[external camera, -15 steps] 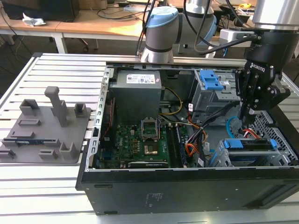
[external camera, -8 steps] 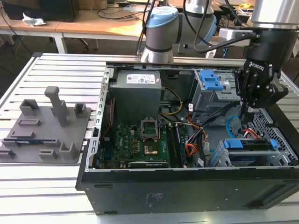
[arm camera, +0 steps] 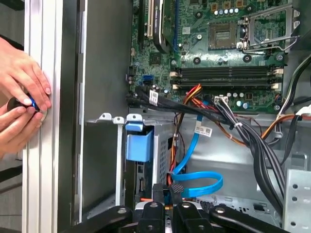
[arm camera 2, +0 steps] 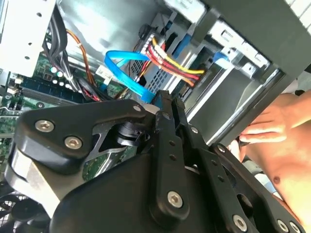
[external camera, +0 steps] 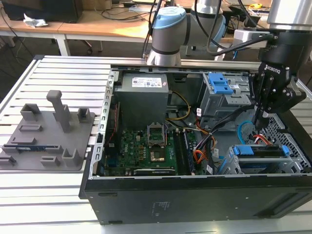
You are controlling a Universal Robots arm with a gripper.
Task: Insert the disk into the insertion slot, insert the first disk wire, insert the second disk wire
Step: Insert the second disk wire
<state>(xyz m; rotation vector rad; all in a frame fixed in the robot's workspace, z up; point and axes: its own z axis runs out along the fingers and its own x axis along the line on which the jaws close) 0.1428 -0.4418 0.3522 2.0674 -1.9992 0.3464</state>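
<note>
One disk (external camera: 261, 151) already sits in the insertion slot (external camera: 287, 163), at about four o'clock in the exterior view. Plugging the second disk wire (arm camera: 201, 182) well needs a square, straight push. Tilted somewhat off vertical above the cage, the gripper (external camera: 262, 117) appears closed, perhaps on a plug.

I'm working in a robotics lab: an opened black desktop computer case (external camera: 195, 195) sits on a slatted aluminium-profile worktop (external camera: 58, 78), beside a grey 3D-printed fixture block (external camera: 48, 134), with cluttered wooden desks (external camera: 97, 24) at the far side.
</note>
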